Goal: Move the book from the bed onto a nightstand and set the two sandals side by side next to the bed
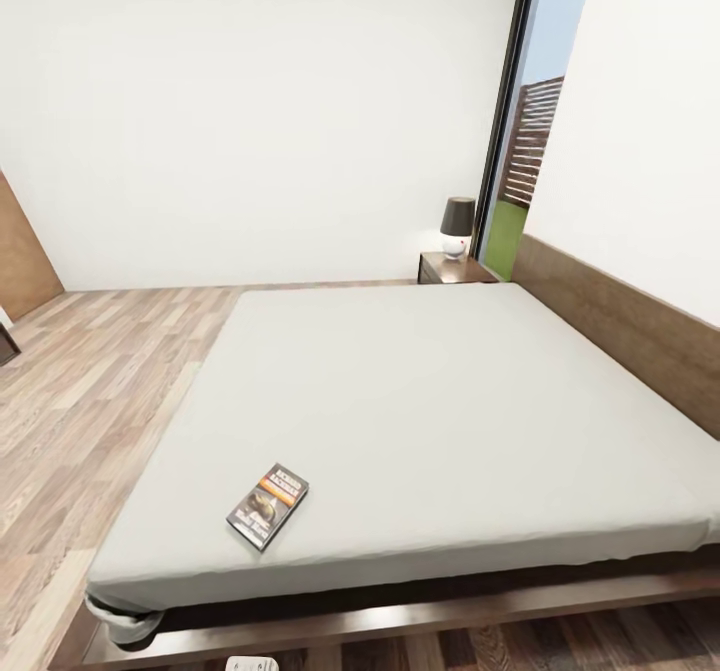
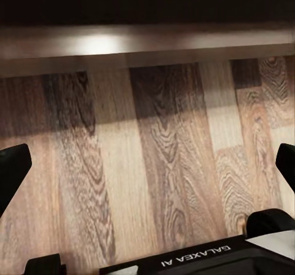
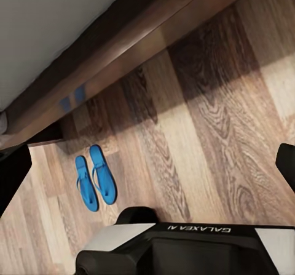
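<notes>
Lying book [image 1: 268, 492] on bed [image 1: 420, 401]; sandals [image 3: 95, 176] paired

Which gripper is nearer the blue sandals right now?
Right, most likely. The right gripper hangs open over the floor with the sandals lying beside the bed frame in its view. The left gripper, also open, faces bare planks by the frame.

The bed [image 1: 440, 401] is cut off at the right and bottom edges. The nightstand [image 1: 452, 269] is partly hidden behind the mattress. The book [image 1: 267, 506] cover lettering is too blurred to be read.
</notes>
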Controlling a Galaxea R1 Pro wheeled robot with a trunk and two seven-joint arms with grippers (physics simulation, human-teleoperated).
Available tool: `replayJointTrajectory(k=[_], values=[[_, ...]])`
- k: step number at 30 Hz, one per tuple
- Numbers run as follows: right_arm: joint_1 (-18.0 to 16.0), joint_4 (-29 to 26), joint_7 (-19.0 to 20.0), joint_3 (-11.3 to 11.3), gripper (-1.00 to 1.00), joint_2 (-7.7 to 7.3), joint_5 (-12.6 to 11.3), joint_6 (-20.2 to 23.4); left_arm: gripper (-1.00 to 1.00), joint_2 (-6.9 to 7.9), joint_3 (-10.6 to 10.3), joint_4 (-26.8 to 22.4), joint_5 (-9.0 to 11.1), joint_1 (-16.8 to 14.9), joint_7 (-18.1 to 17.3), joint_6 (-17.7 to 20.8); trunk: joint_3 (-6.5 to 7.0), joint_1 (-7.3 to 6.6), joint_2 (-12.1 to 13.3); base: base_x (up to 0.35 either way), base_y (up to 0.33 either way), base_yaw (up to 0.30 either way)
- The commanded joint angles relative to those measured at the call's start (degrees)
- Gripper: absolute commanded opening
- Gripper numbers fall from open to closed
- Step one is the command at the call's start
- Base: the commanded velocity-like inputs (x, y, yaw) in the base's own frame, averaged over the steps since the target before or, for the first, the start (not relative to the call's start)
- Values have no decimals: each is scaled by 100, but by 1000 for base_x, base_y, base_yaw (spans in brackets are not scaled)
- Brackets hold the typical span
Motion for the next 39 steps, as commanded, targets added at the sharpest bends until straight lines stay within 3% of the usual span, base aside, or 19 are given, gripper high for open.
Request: replayJointTrajectory(k=[1,39], values=[[-8,21,15,-23,100,-5,11,-19,100,0,45,5,-29,-3,-18,-14,13,-23,38,0,0,0],[-8,19,15,-23,100,-5,11,-19,100,0,47,5,-29,-3,-18,-14,695,-858,1563,0,0,0]])
